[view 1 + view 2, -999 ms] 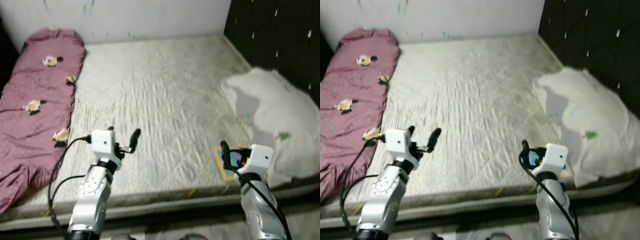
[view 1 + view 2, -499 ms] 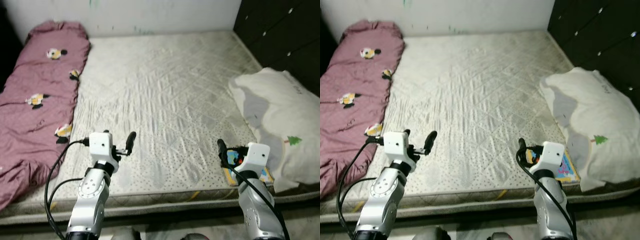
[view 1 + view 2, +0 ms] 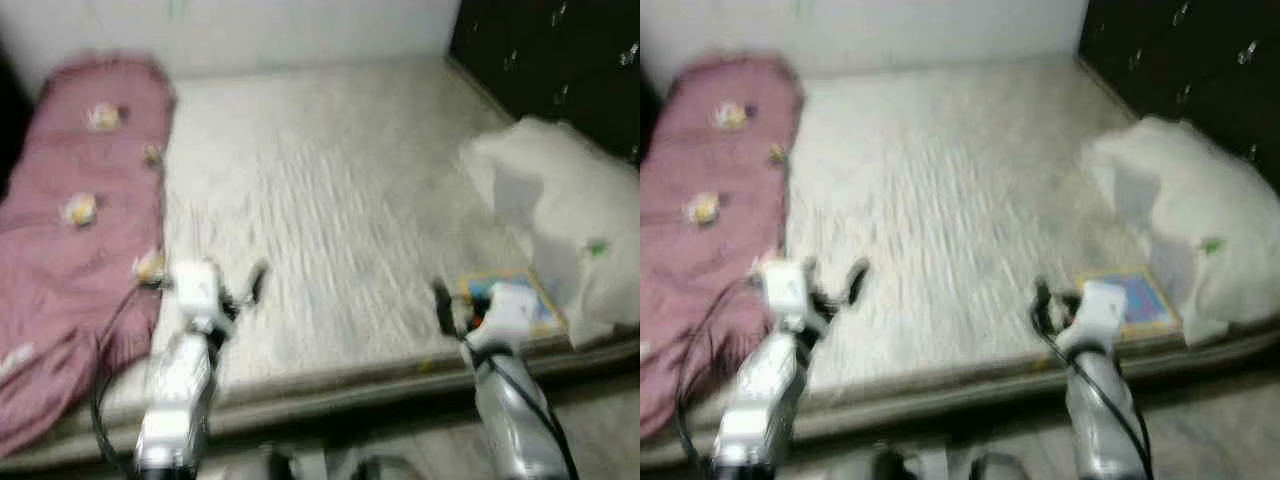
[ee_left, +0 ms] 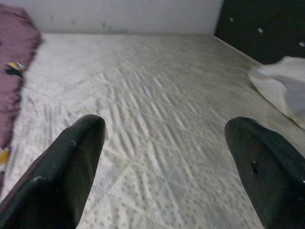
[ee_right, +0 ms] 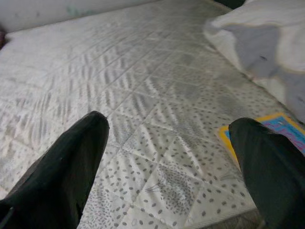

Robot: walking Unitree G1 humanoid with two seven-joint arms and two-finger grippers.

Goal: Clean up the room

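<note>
Bare quilted mattress (image 3: 330, 200) fills the room, head views blurred; at its near edge the left gripper (image 4: 162, 157) and right gripper (image 5: 167, 162) hover well above the fabric, fingers spread wide and holding nothing, probably readied for a pickup. Near right, a colourful book (image 3: 1137, 301) lies flat just beside the right gripper, next to the white pillow (image 3: 560, 210). Pink blanket (image 3: 70, 230) runs along the left side to the far wall.
</note>
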